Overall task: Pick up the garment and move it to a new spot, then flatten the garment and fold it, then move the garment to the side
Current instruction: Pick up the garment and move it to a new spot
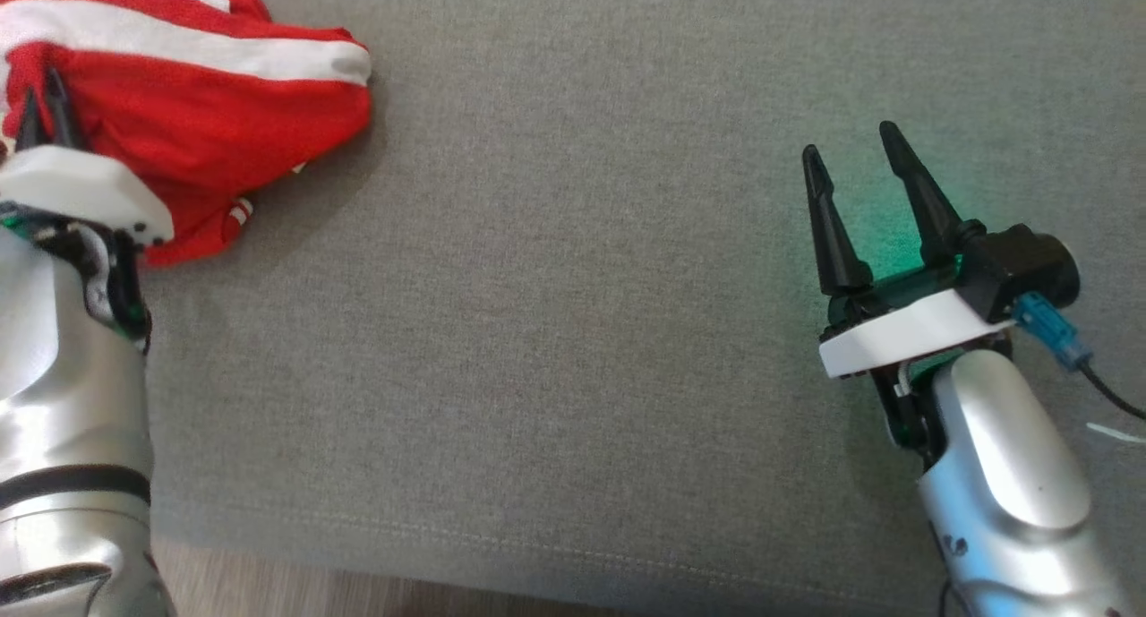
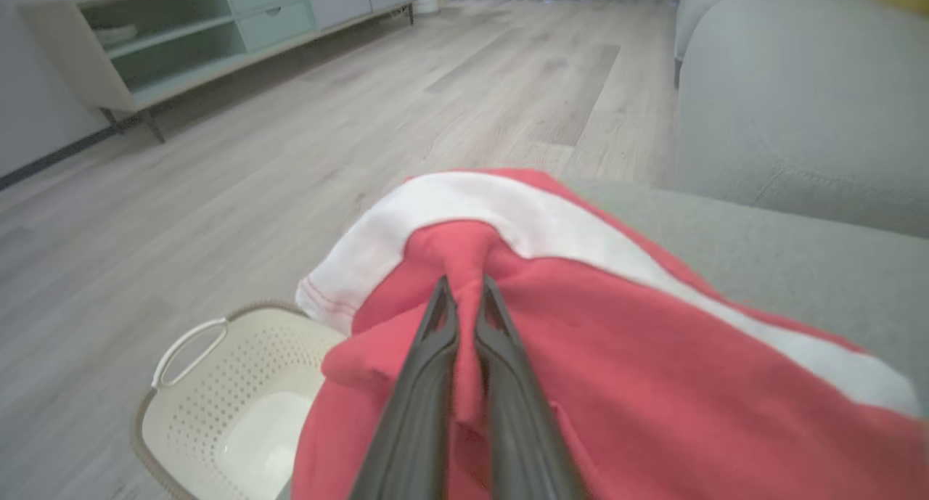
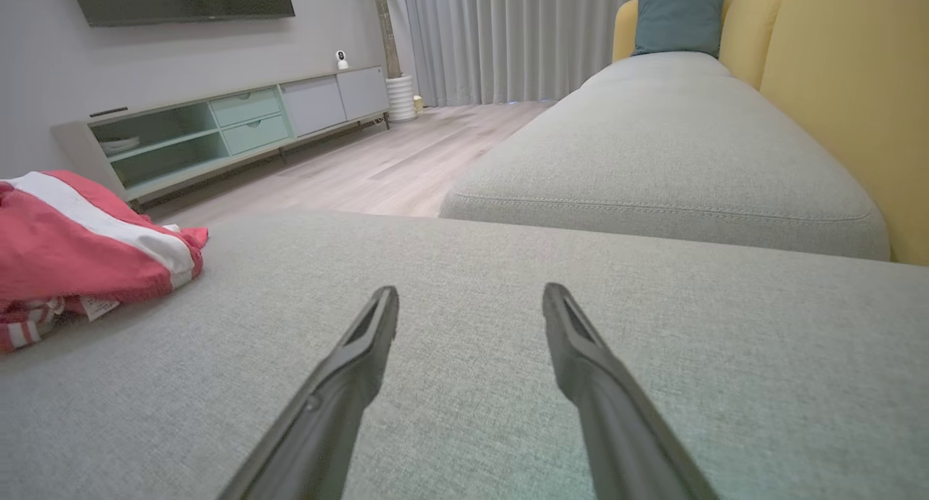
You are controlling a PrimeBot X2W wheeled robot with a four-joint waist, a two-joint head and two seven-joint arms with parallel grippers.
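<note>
Red, white-banded garment (image 1: 206, 107) bunched at 10 o'clock, at cushion (image 1: 555, 330) edge; left gripper (image 2: 464, 282) pinches it. Right gripper (image 1: 850, 142) fingers spread at 3 o'clock; open cushion between.

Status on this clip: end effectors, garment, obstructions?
Left end effector shut on garment. Right end effector open above sofa. Garment bunched at sofa's edge. Path clear.

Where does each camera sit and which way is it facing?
Head view: above, looking down at the sofa seat; left gripper shut on the garment, right gripper open.
Left wrist view: along its pinching fingers at the garment, basket beyond.
Right wrist view: low across the seat toward a cabinet, between its fingers.
Shared: every view shows the garment.
</note>
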